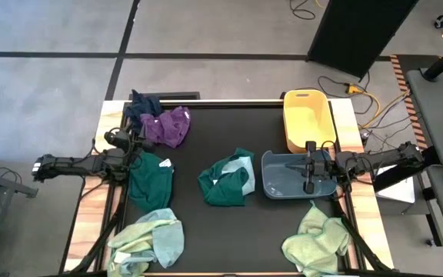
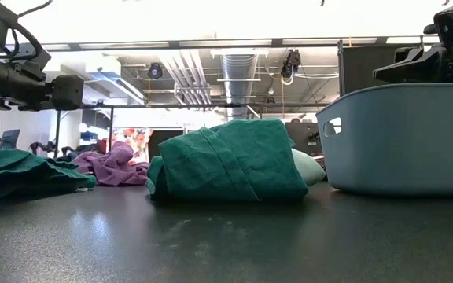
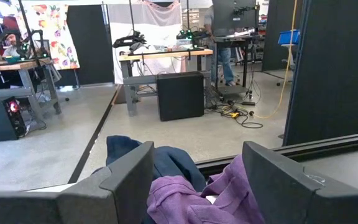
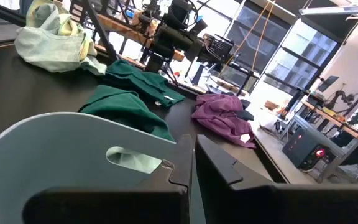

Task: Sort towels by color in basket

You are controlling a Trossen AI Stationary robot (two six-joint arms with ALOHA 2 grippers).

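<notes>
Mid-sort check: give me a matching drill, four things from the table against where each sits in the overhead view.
Things:
1. purple towel
2. yellow bin
3. blue bin
4. right gripper

Places:
a. over a bin
b. far left of the mat, beside the navy towel
c. far right corner
d. right side, nearer than the other bin

Pairs: 1-b, 2-c, 3-d, 4-a

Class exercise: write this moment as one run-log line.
left gripper: open, above purple towel | right gripper: shut, over blue-grey bin | yellow bin: no towels visible | dark green towel: mid-table
</notes>
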